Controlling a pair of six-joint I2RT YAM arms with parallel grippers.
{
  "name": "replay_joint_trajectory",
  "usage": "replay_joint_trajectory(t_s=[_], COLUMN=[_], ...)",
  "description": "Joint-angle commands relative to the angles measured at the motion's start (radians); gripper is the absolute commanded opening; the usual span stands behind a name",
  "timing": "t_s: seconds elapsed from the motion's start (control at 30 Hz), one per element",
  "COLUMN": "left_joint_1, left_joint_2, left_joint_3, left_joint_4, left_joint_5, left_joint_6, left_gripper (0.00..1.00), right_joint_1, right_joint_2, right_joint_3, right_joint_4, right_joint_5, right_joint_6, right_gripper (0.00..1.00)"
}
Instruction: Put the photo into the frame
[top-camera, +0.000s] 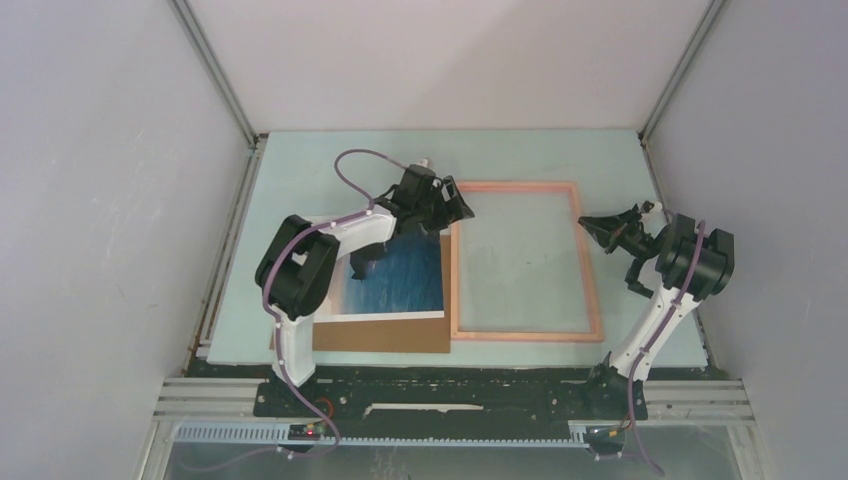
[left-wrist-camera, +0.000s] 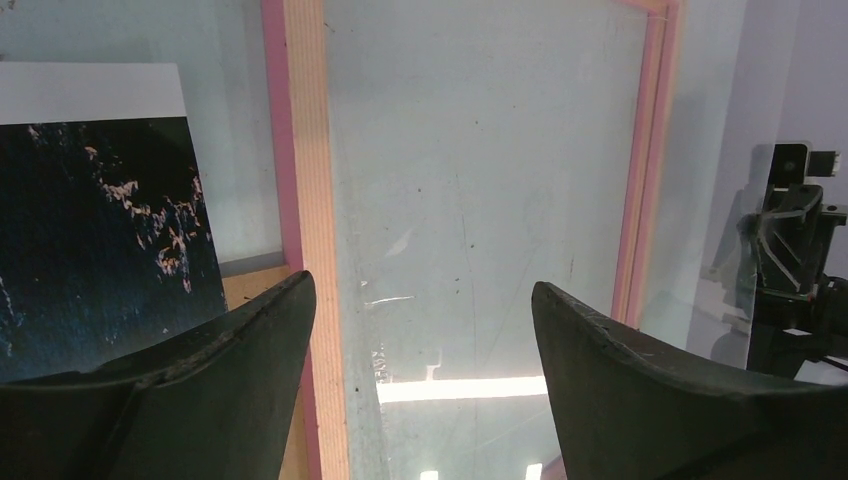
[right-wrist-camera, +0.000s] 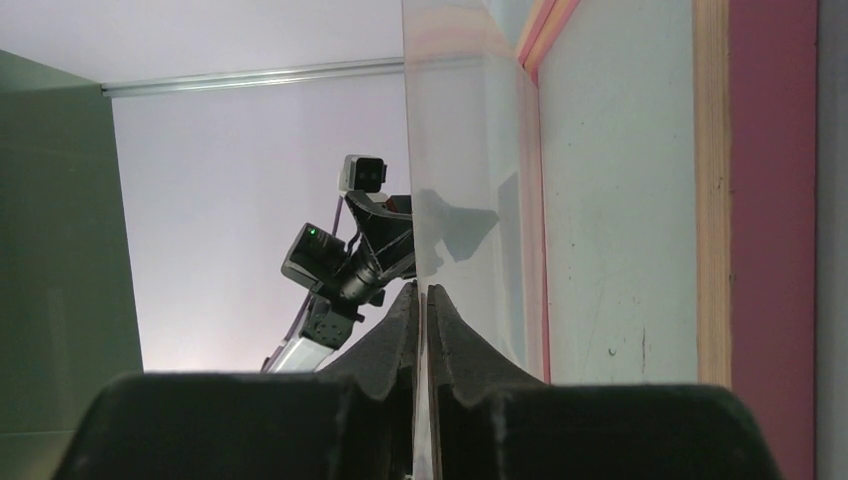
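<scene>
Currently the left jaws (left-wrist-camera: 422, 285) hang released and wide apart above the thin salmon-pink rectangular picture frame (left-wrist-camera: 308, 150), gripping nothing. The frame's left rail runs between the two fingers, close to the left one, and its see-through middle fills the rest of the gap. Outside the left finger lies the rectangular paper photo of blue sea with a white border (top-camera: 400, 280). It rests picture side up, outside the frame and just beside that rail, with a slim strip of pale green desk (top-camera: 300, 170) showing between them. The photo lies on a plain brown cardboard sheet (top-camera: 380, 337), which sticks out past its near edge.

Across the frame, the right jaws (right-wrist-camera: 424, 292) are clenched on the edge of a thin transparent sheet (right-wrist-camera: 450, 120), which passes edge-on between the two fingertips and stands tilted up. The frame's right rail lies just to the left of these jaws.
</scene>
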Motion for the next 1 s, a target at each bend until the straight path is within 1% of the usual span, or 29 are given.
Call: replay_joint_trajectory(t_s=[0.0,0.03,0.07,0.1,0.17,0.2,0.23,0.3,0.4,0.57,0.67,0.77,0.9,0.97], left_joint_1=[0.005,0.004,0.004,0.005,0.004,0.004,0.004,0.004,0.005,0.004,0.005,0.004,0.004,0.004], left_joint_2=[0.041,0.056,0.068,0.077,0.085,0.086,0.085,0.084,0.083,0.109,0.118,0.118,0.113,0.108], left_joint_3=[0.013,0.023,0.032,0.038,0.041,0.042,0.039,0.037,0.032,0.036,0.041,0.050,0.046,0.038], left_joint_4=[0.026,0.025,0.025,0.024,0.032,0.032,0.032,0.032,0.058,0.087,0.102,0.103,0.104,0.107], left_joint_5=[0.015,0.014,0.020,0.027,0.035,0.038,0.039,0.039,0.041,0.076,0.083,0.085,0.087,0.086], left_joint_6=[-0.010,-0.012,-0.016,-0.023,-0.032,-0.035,-0.036,-0.037,-0.035,-0.063,-0.073,-0.073,-0.070,-0.070], left_gripper=[0.86,0.86,0.86,0.86,0.87,0.87,0.87,0.87,0.87,0.86,0.86,0.86,0.86,0.86], right_joint_1=[0.007,0.009,0.010,0.011,0.014,0.016,0.018,0.019,0.027,0.051,0.067,0.071,0.078,0.096], right_joint_2=[-0.035,-0.049,-0.078,-0.112,-0.194,-0.218,-0.228,-0.219,-0.226,-0.262,-0.289,-0.288,-0.256,-0.238], right_joint_3=[0.010,0.010,0.012,0.019,0.087,0.125,0.144,0.147,0.147,0.147,0.149,0.165,0.169,0.188], right_joint_4=[0.004,-0.057,-0.211,-0.385,-0.879,-1.070,-1.138,-1.115,-1.150,-1.220,-1.276,-1.308,-1.238,-1.234], right_joint_5=[-0.019,-0.017,-0.014,-0.004,0.048,0.098,0.108,0.090,0.091,0.112,0.132,0.135,0.112,0.096], right_joint_6=[-0.038,-0.084,-0.173,-0.301,-0.632,-0.772,-0.839,-0.822,-0.856,-0.927,-0.974,-0.997,-0.965,-0.958], right_gripper=[0.14,0.14,0.14,0.15,0.17,0.18,0.19,0.20,0.29,0.46,0.54,0.54,0.47,0.43])
